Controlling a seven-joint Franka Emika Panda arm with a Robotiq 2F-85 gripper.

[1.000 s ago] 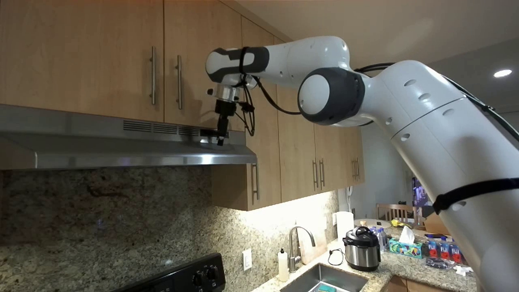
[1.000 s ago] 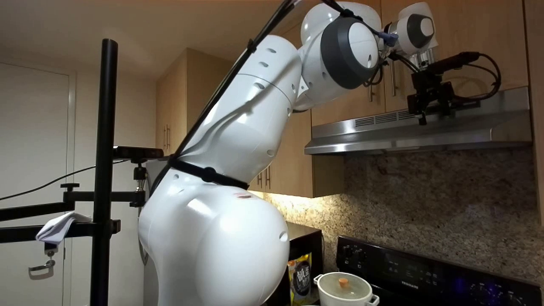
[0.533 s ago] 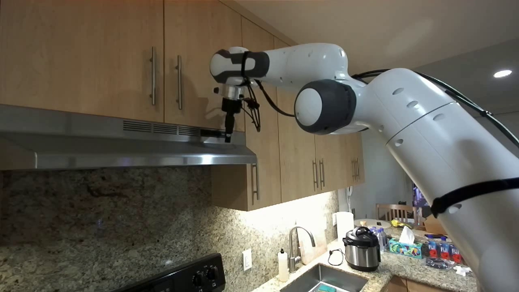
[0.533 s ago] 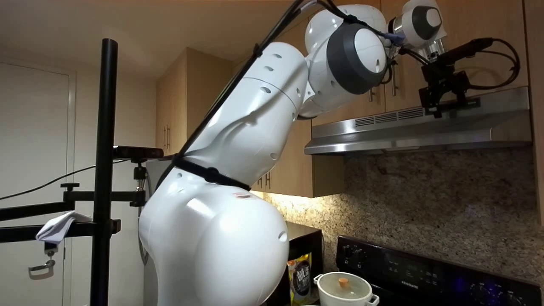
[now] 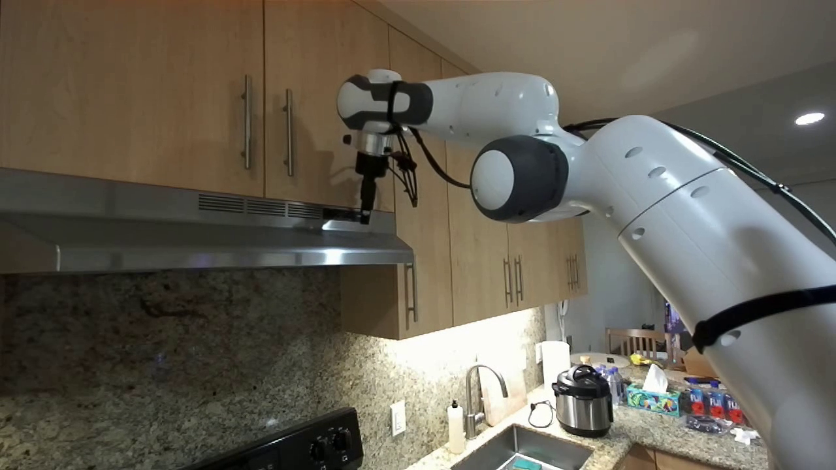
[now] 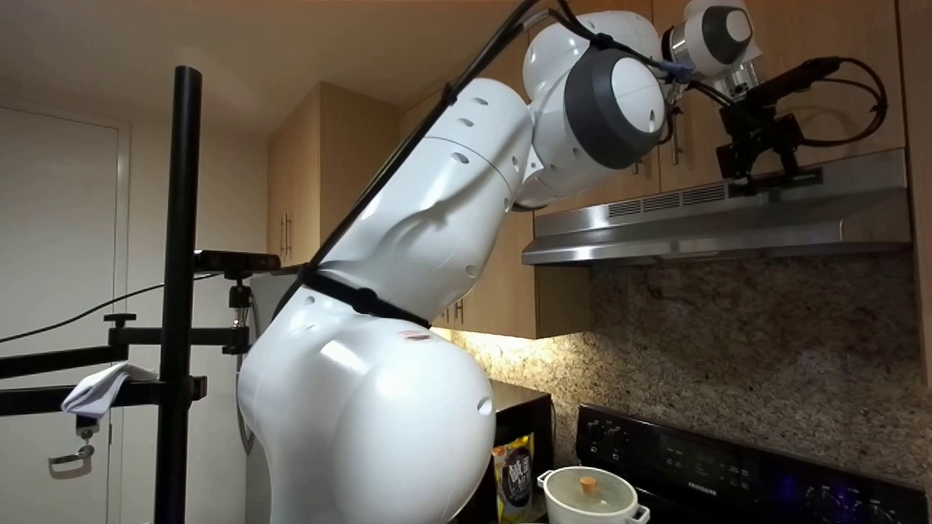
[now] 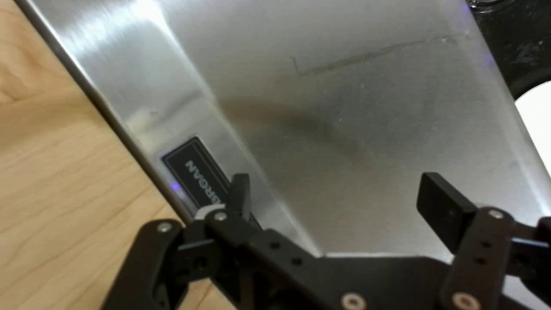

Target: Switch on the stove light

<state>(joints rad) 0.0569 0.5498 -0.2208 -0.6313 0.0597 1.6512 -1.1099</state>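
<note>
Cupboards: flat pale-wood wall cabinets (image 5: 176,85) with slim metal bar handles (image 5: 247,121), in both exterior views.
Backsplash: speckled brown-grey stone wall (image 5: 196,326), dim at left, brightly lit under the right-hand cabinets in an exterior view.
Overhead: smooth pale ceiling (image 5: 555,32), a round white recessed lamp (image 5: 810,118) lit at right.
Counter: speckled pale stone worktop (image 5: 653,433), right.
Far end: slatted wooden chair (image 5: 637,333), plain grey wall (image 5: 609,274) beyond.
Door: flat white door (image 6: 58,255), left in an exterior view.
</note>
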